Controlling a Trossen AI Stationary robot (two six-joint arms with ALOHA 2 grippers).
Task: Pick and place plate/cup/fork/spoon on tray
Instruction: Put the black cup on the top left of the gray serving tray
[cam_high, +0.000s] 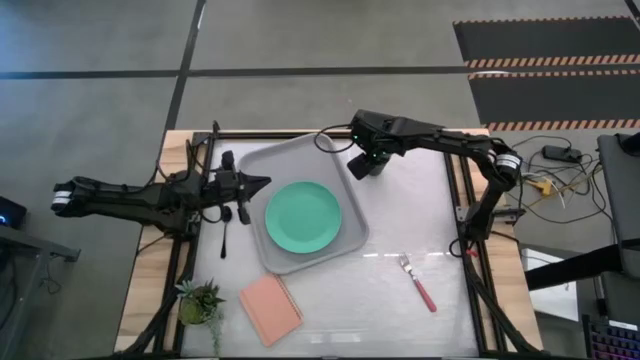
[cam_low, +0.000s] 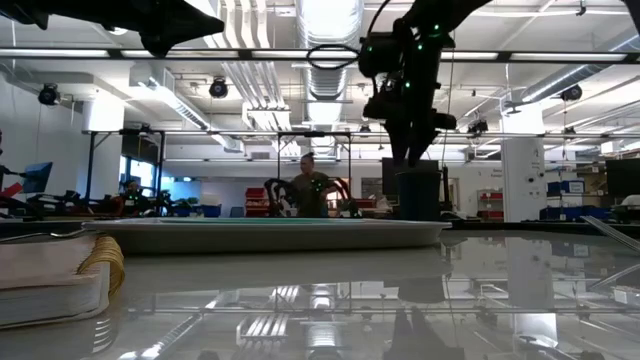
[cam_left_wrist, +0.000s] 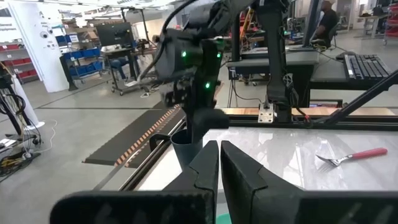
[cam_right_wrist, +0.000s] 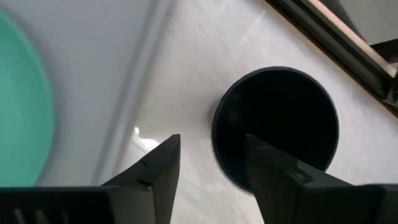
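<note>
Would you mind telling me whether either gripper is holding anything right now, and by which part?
Nothing is held. The right gripper hangs open just above the cup, one finger over its rim. The left gripper sits shut and empty at the tray edge.

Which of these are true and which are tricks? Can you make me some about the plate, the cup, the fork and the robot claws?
1. The green plate lies on the grey tray. True.
2. The black cup is already on the tray. False: it stands on the table beside the tray's rim.
3. The right claw is right above the cup, fingers apart. True.
4. The fork is on the plate. False: it lies on the bare table, off the tray.
5. The left claw is holding the spoon. False: it holds nothing; its fingers are nearly together.
</note>
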